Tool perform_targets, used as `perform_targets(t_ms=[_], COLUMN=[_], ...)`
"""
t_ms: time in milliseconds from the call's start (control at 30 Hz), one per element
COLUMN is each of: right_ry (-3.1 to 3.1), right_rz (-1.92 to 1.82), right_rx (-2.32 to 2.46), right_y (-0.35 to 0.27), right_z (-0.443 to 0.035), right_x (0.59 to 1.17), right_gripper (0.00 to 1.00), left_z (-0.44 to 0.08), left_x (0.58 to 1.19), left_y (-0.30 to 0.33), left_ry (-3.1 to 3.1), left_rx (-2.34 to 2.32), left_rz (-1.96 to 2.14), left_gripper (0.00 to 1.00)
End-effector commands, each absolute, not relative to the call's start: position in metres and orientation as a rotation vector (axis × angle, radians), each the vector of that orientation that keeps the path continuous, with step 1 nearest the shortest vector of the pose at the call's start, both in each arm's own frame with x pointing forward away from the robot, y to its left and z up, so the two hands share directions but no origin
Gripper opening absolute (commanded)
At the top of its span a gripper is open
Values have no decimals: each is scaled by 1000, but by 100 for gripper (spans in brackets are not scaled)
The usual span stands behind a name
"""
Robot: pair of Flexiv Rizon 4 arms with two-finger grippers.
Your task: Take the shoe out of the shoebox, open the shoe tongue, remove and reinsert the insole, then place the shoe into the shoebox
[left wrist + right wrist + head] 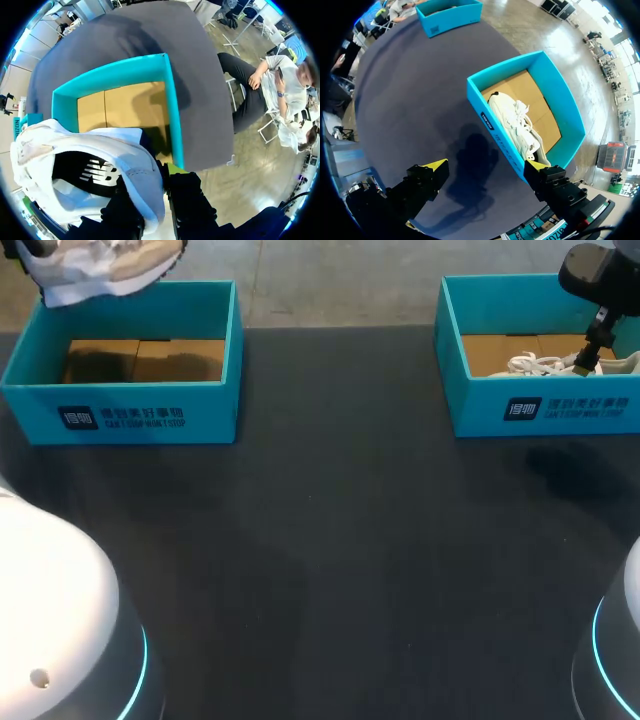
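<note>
On the head view I see a white shoe (105, 270) held up in the air over the far edge of the left shoebox (130, 415), whose brown cardboard floor is bare. My right arm (597, 280) hangs over the right shoebox (540, 410), where a second shoe (545, 364) lies laces up. Both boxes stand well apart on the dark table (330, 540). On the left wrist view my left gripper (162, 185) is clamped on the raised shoe: the padded grey collar at the heel runs down between the two black fingers, and the shoe's black lining faces the camera. The teal box sits below and ahead of the gripper, clear of the shoe. On the right wrist view my right gripper (486, 167) stands wide apart with nothing between its yellow tips. The box with the second shoe lies just ahead of it, closer to one finger, and the shoe rests along the box's near wall.
</note>
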State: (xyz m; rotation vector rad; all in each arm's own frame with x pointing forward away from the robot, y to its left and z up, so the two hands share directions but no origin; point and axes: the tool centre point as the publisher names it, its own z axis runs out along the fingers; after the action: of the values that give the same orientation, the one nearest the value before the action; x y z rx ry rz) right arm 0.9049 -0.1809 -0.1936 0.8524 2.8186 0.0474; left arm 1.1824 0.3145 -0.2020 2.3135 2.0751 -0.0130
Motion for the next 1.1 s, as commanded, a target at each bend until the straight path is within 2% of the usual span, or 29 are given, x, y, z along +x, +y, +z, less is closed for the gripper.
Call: perform_targets(t_ms=[33, 1100], right_ry=[2820, 2820], right_rz=[49, 49], right_rx=[853, 853], right_y=[-181, -181], right_z=[-194, -194], right_x=[905, 905], right_gripper=[100, 100], left_z=[-187, -186], left_x=[1167, 1164], left_y=[313, 309], left_ry=[2061, 2048], left_rx=[2294, 2303], left_rz=[34, 35], left_gripper=[0, 0])
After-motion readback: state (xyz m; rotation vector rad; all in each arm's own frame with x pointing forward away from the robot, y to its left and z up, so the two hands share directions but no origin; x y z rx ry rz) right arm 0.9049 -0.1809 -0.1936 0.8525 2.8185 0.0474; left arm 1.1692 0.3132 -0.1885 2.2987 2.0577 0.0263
